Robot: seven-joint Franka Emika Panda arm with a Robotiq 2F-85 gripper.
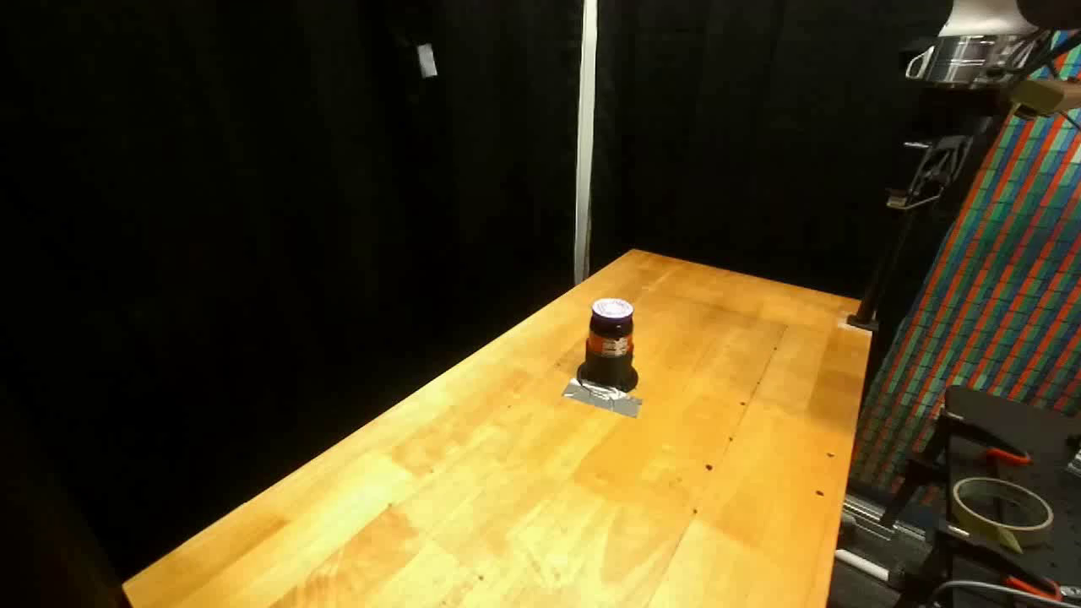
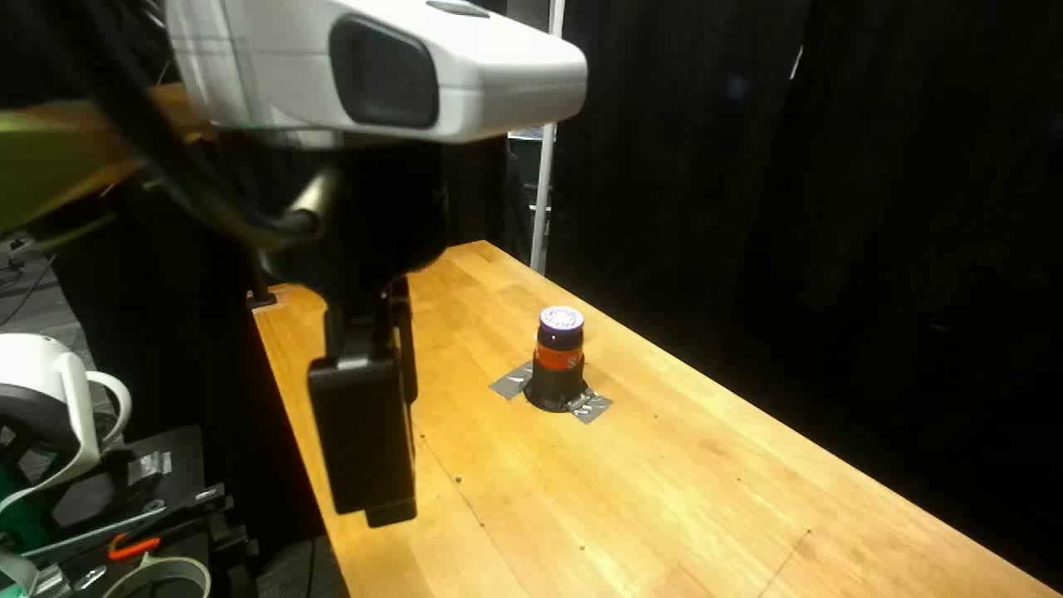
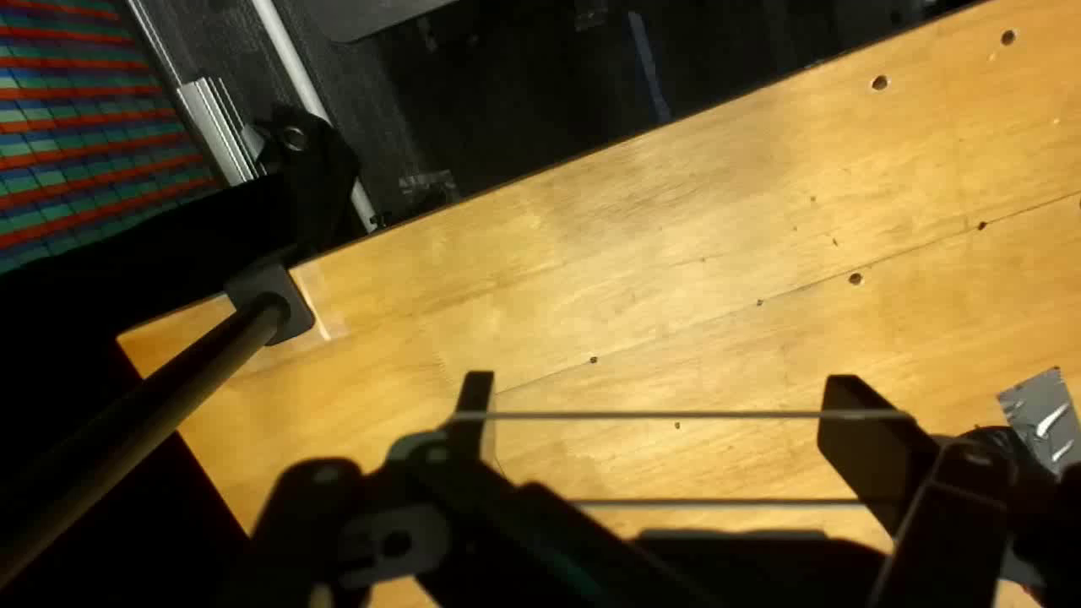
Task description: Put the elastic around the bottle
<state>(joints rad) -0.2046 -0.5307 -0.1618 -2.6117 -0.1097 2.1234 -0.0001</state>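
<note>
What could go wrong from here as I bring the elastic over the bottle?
The elastic is stretched across the open tool; closing early could slacken it and let it slip off. The bottle stands upright, so coming in low might knock it, despite the silver tape at its black base.

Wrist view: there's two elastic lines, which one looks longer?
The upper elastic strand, nearer the picture's top. Its ends show against both jaws, while the lower elastic strand shows along a shorter stretch.

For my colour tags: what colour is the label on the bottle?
Mostly orange; the label shows best in an exterior view.
</note>
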